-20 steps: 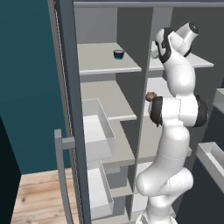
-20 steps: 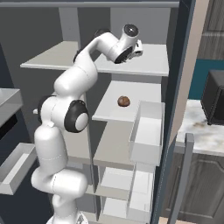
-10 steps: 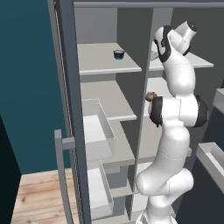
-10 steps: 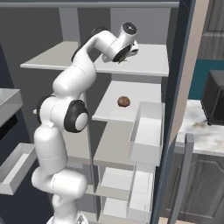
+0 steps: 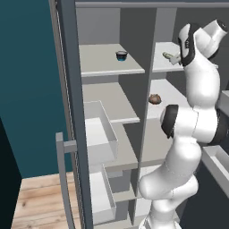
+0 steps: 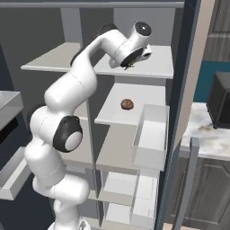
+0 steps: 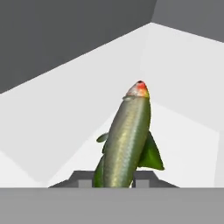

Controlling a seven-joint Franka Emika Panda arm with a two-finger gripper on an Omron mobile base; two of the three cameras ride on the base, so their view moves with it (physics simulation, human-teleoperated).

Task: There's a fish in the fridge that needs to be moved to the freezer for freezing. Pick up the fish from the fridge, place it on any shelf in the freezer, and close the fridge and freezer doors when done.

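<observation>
Fingers point(image 7: 141, 178) clamped on fish point(image 7: 127, 140) lying lengthwise between them over top fridge shelf point(image 6: 157, 67); best lifted straight, kept level, grip firm, clear of shelf edge before swinging toward freezer point(image 5: 107, 62).

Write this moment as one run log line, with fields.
phase: grasp | fingers: shut on green scaly fish | place: top light grey fridge shelf | doors: open
</observation>
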